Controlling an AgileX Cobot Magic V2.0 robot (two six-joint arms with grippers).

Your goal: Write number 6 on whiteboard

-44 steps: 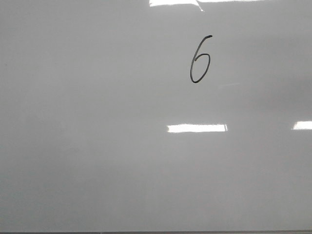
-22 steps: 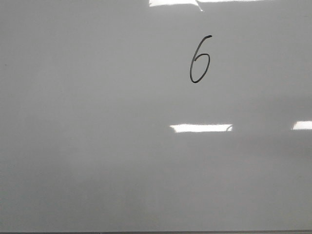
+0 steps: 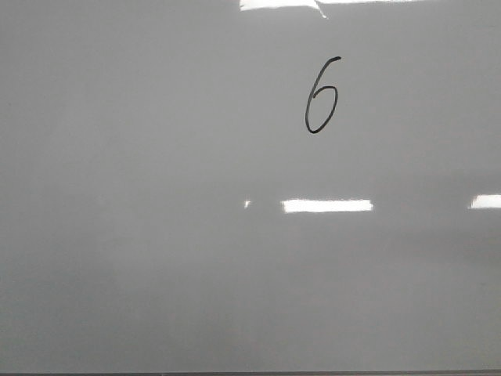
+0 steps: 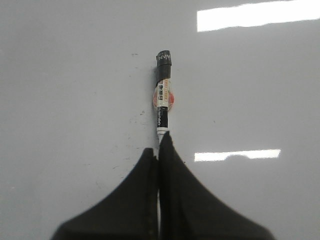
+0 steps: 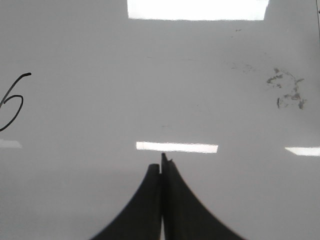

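In the front view we see the number 6 [image 3: 321, 95] written in thin black ink on the whiteboard [image 3: 156, 235], in the upper area right of centre, above a bright strip of glare. Neither arm appears there. The left gripper [image 4: 158, 150] is closed and empty, and a marker [image 4: 162, 92] is on the whiteboard past the fingertips with its black cap on; its label carries small print we cannot read. The right gripper [image 5: 161, 167] is closed with nothing between its fingers. Grey smudges [image 5: 287, 90] mark the board nearby.

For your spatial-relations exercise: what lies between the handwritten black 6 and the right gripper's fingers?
Only bare glossy whiteboard separates the thin black handwritten 6 from the right gripper, per the right wrist view.
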